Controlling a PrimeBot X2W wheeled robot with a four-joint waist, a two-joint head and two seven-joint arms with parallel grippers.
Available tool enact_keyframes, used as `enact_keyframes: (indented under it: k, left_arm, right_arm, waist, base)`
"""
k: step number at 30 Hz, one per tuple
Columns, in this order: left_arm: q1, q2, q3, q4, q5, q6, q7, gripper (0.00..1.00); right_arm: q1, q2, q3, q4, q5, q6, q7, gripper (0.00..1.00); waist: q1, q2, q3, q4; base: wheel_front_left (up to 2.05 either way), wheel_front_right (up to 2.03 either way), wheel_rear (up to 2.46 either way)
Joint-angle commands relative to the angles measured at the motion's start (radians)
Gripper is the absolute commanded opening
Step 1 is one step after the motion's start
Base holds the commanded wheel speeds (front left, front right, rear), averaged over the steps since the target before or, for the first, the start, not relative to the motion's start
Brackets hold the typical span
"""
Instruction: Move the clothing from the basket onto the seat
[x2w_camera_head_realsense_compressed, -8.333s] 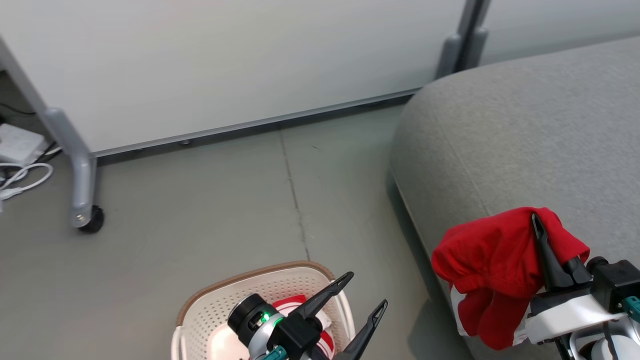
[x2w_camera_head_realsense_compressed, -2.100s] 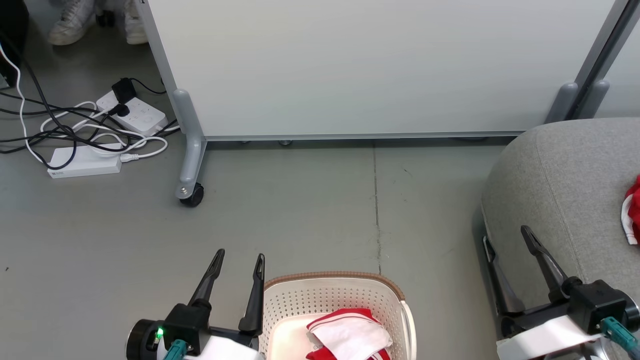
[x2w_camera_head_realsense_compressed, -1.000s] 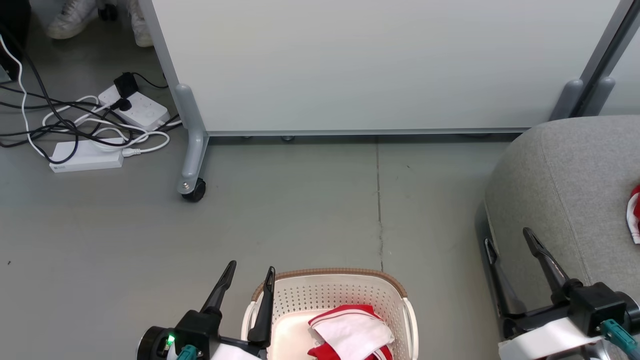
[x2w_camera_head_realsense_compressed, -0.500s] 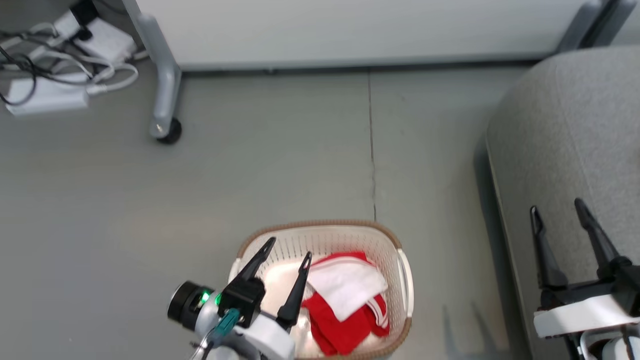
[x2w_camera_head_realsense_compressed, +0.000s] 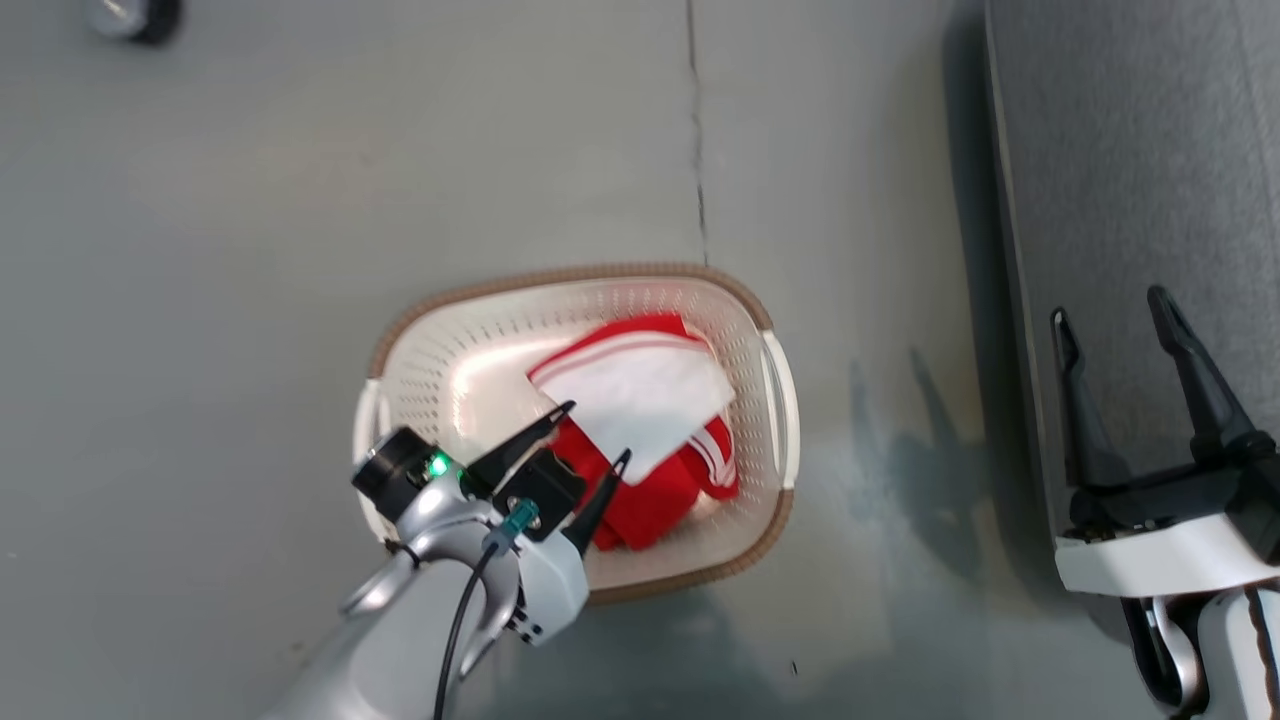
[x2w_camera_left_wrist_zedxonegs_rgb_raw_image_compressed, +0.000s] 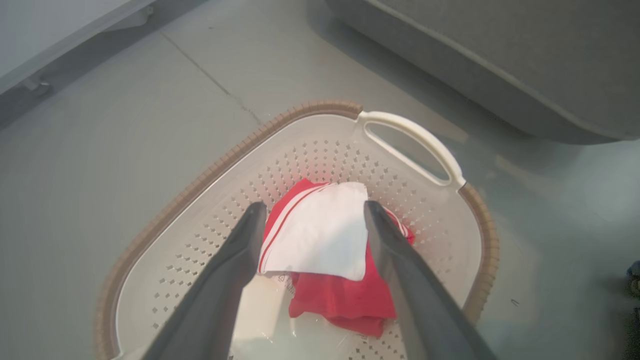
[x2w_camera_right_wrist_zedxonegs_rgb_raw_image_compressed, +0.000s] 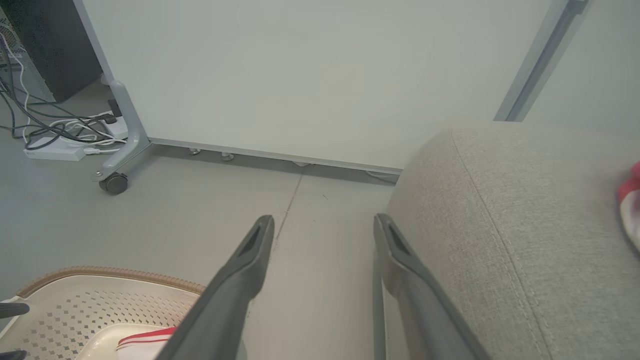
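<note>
red-and-white striped clothing (x2w_camera_head_realsense_compressed: 640, 400), crumpled in basket (x2w_camera_head_realsense_compressed: 400, 340)

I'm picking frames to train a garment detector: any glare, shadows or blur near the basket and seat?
Head view: glare inside the basket beside the red-and-white garment; forked shadows on the floor. Left wrist view: garment sharp, left gripper's fingers soft-edged. Right wrist view: red cloth on the seat blurred at the frame edge.
</note>
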Motion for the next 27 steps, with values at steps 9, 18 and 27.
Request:
enact_keyframes:
  k: [9, 18, 27]
  left_arm:
    - [-0.242, 0.047, -0.130, 0.285, 0.085, -0.048, -0.001, 1.00]
    - [-0.377, 0.064, -0.229, 0.434, 0.125, -0.054, 0.000, 1.00]
    - [-0.456, 0.061, -0.272, 0.510, 0.148, -0.015, 0.033, 1.00]
  right_arm:
    - [-0.081, 0.034, 0.045, -0.046, 0.040, 0.000, -0.001, 1.00]
    - [-0.115, 0.063, 0.092, -0.044, 0.029, 0.000, -0.001, 1.00]
    - [-0.110, 0.080, 0.115, -0.058, 0.024, 0.000, -0.001, 1.00]
  waist:
    - [0.0000, 0.0000, 0.291, -0.162]
    - [0.0000, 0.0000, 0.385, -0.229]
    - [0.0000, 0.0000, 0.419, -0.252]
  base:
    - [0.00, 0.00, 0.00]
    - [0.00, 0.00, 0.00]
    - [0.00, 0.00, 0.00]
